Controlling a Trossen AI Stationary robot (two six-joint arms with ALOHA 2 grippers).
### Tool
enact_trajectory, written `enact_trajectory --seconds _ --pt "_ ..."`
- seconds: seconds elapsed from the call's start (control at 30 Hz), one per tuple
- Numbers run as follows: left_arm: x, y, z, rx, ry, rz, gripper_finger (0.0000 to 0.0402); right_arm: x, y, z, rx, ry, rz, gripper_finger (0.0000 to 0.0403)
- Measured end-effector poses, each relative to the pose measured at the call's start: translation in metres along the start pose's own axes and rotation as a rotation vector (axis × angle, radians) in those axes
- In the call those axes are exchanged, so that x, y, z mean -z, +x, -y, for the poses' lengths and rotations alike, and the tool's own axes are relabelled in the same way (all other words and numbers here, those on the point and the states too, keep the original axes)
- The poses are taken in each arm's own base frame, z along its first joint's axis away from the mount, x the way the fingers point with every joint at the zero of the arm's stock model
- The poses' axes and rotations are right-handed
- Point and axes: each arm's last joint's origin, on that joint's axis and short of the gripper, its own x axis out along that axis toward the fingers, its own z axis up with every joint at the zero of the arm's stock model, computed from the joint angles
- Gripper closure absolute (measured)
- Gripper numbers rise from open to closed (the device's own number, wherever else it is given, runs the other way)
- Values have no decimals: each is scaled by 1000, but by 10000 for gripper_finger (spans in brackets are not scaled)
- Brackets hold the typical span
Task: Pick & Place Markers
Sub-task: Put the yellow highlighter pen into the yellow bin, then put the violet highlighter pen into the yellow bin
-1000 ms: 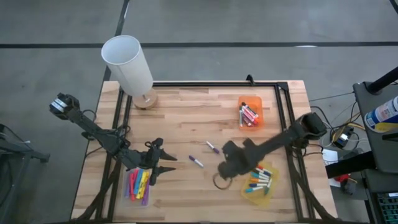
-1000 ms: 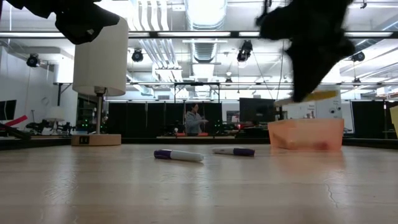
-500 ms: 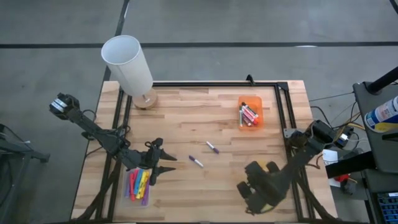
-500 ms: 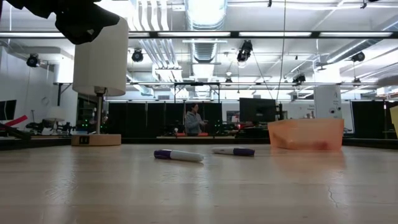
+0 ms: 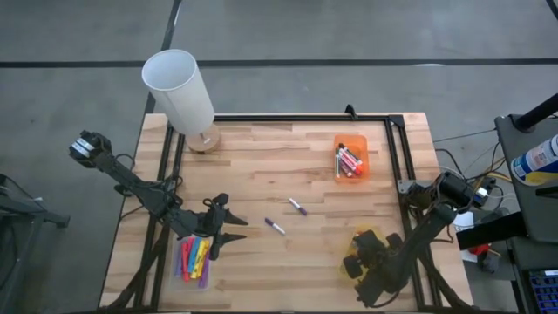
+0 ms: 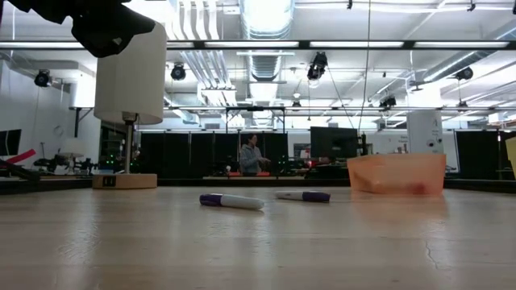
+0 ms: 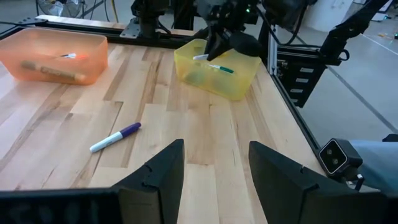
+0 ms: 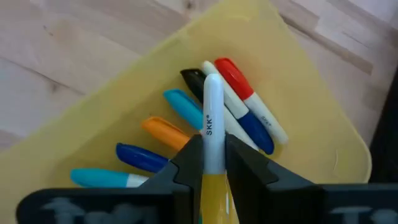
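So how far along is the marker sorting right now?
Most markers already sit in the clear bin, orange bin and yellow bin. The right end effector holds a yellow marker over the yellow bin. Two purple markers remain on the table.

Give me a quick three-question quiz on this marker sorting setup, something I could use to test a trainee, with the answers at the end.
1. True or false: the left gripper is open and holds nothing.
2. How many purple markers lie loose on the table?
3. Multiple choice: the right gripper holds a white-barrelled marker above which bin? A: the orange one. B: the yellow one. C: the clear one.

Key
1. True: its fingers stand apart with nothing between them.
2. Two.
3. B: the yellow bin, which already has markers in it.
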Motion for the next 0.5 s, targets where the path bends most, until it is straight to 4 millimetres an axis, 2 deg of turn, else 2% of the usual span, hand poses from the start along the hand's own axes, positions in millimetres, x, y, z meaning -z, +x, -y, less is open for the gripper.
enact_trajectory --seconds 0.33,0.5 --pt "0 0 0 0 0 -1 227 1 4 -1 9 -12 1 253" --pt "0 0 0 0 1 -1 227 -7 -10 -5 -65 -27 80 241"
